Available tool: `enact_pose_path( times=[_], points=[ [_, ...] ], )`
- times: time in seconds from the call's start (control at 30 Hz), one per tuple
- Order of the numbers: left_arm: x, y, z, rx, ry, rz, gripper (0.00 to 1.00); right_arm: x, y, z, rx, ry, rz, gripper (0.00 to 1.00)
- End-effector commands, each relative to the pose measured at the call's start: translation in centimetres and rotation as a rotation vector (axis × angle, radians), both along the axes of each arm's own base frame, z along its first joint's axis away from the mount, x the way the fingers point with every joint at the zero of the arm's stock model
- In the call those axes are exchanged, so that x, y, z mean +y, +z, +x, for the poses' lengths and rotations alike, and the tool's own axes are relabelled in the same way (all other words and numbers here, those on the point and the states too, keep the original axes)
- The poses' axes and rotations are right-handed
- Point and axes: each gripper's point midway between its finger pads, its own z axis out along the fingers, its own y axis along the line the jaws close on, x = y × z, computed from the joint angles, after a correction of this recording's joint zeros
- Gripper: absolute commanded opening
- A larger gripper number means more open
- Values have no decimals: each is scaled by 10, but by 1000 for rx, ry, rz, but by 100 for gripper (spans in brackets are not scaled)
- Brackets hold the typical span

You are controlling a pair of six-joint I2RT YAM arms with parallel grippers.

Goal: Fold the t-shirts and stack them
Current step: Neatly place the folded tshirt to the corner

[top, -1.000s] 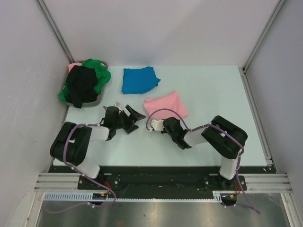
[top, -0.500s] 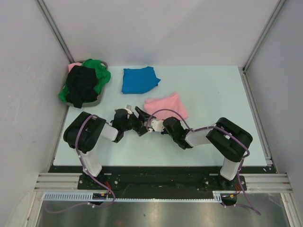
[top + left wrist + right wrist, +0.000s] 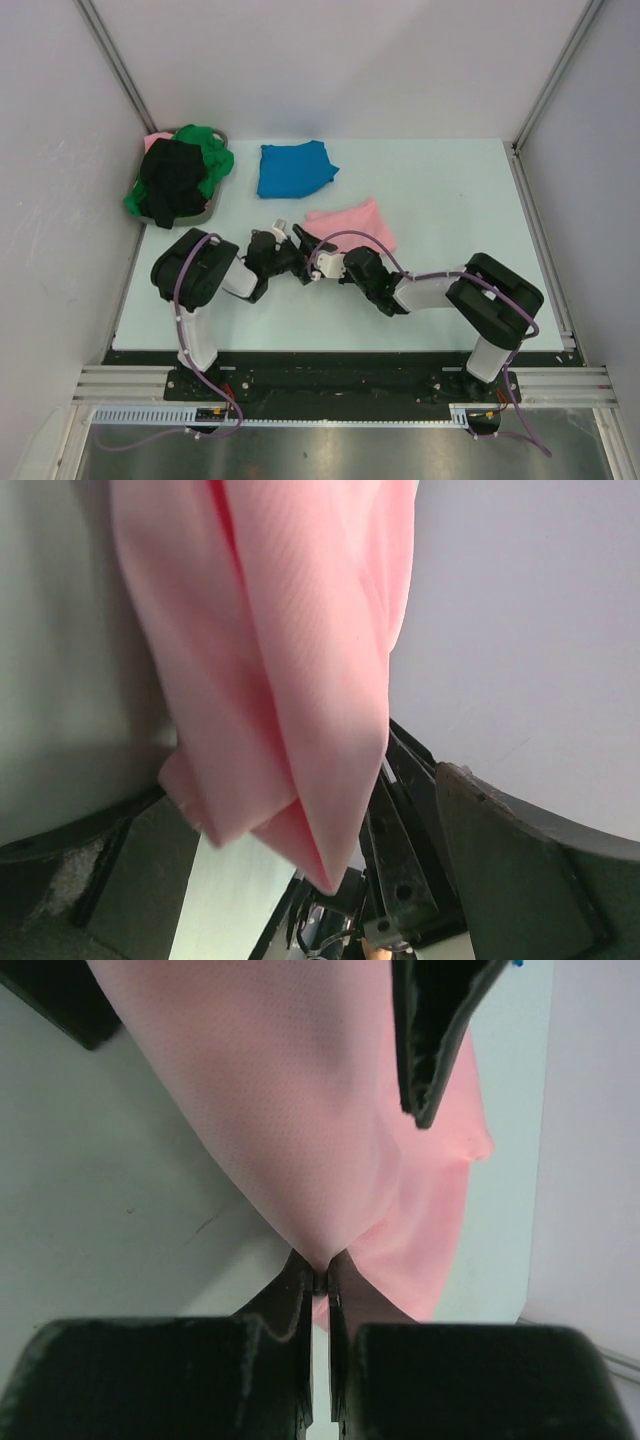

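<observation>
**Left gripper brought in beside the held corner of the pink shirt**

The pink t-shirt (image 3: 352, 224) is lying folded near the middle of the table (image 3: 450, 200). Its near-left corner is pinched between the closed fingers of the right gripper (image 3: 320, 1278) — the cloth is drawn to a point there in the right wrist view. Within the last second the left gripper (image 3: 297, 244) has been swung in from the left and is now set just beside the right one. Its fingers are spread, with the same end of the shirt lying in the gap but not clamped. The right arm has scarcely been moved.

A two-handed hold is judged to be in preparation, so that the shirt can be lifted — probably onto the blue t-shirt (image 3: 293, 167), folded farther back. The green t-shirt (image 3: 216, 160) and black t-shirt (image 3: 175, 182) are heaped in the basket (image 3: 214, 133), so much of the task remains.
</observation>
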Motion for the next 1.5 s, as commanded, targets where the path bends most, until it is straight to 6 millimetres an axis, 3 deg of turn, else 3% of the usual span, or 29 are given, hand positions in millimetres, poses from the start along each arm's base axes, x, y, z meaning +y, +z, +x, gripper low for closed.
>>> enact_pose_path(
  times=[0.0, 0.43, 0.73, 0.9, 0.93, 1.07, 1.1, 1.27, 1.33, 1.37, 1.4, 1.47],
  points=[
    [-1, -42, -11, 162, 5, 56, 100, 18, 41, 5, -69, 17, 73, 0],
    [-7, -56, -6, 179, -9, 79, 100, 14, 67, -6, -86, 15, 72, 0],
    [-7, -59, -4, 171, -20, 81, 97, 13, 69, -21, -54, 6, 81, 0],
    [-2, -61, -1, 169, -22, 89, 57, 13, 69, -27, -42, 3, 79, 0],
    [2, -63, 0, 168, -20, 99, 44, 12, 68, -28, -39, 0, 78, 0],
    [11, -66, 4, 168, -16, 121, 17, 14, 70, -33, -35, 4, 82, 0],
    [12, -64, 6, 153, -19, 128, 0, 14, 69, -35, -31, 8, 79, 0],
    [23, -50, 18, 112, -13, 161, 0, 10, 61, -45, -1, -7, 48, 0],
    [24, -41, 25, 83, -20, 193, 0, 9, 59, -49, 24, -26, 73, 27],
    [23, -28, 30, 48, -17, 199, 0, 9, 63, -50, 24, -36, 99, 47],
    [24, -24, 34, 16, -28, 225, 0, 8, 65, -51, 31, -51, 123, 99],
    [24, -10, 45, -14, -28, 268, 0, -3, 76, -47, -13, -120, 139, 100]
  ],
)
